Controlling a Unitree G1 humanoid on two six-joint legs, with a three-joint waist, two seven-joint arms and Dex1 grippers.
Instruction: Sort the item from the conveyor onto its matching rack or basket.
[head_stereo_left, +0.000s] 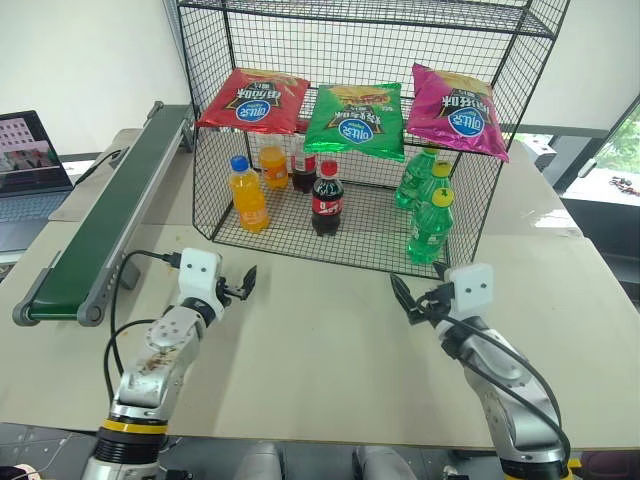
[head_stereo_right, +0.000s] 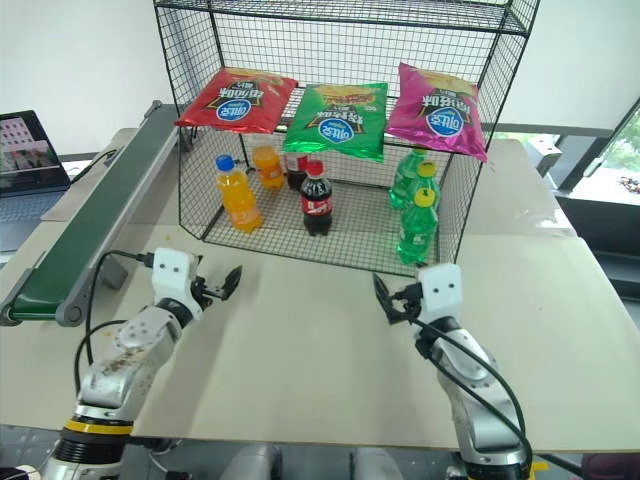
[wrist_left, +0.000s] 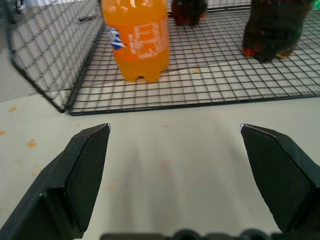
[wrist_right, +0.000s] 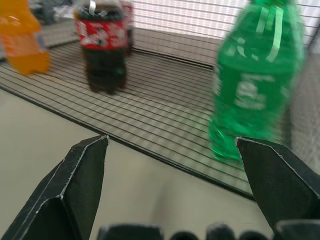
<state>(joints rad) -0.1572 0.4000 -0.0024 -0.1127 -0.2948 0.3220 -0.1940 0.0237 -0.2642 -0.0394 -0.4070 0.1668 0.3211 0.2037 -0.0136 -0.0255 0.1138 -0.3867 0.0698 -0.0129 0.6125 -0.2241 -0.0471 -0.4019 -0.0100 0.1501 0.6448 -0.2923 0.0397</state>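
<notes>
The item, a shiny red chip bag (head_stereo_left: 252, 101) with a round blue logo, lies on the upper tier of the black wire rack (head_stereo_left: 520, 60), at that tier's left end. The dark green conveyor (head_stereo_left: 100, 225) runs along the table's left side with nothing on its belt. My left gripper (head_stereo_left: 243, 284) hangs low over the table in front of the rack's left corner, open and empty; in the left wrist view my left gripper (wrist_left: 174, 127) faces an orange bottle (wrist_left: 137, 37). My right gripper (head_stereo_left: 405, 298) is open and empty before the rack's right corner, facing a green bottle (wrist_right: 255, 80).
A green chip bag (head_stereo_left: 355, 120) and a magenta chip bag (head_stereo_left: 458, 112) lie beside the red one. Orange, cola and green bottles stand on the rack's bottom tier (head_stereo_left: 370, 225). A laptop (head_stereo_left: 30, 150) sits far left. Bare beige table (head_stereo_left: 320, 350) lies between the arms.
</notes>
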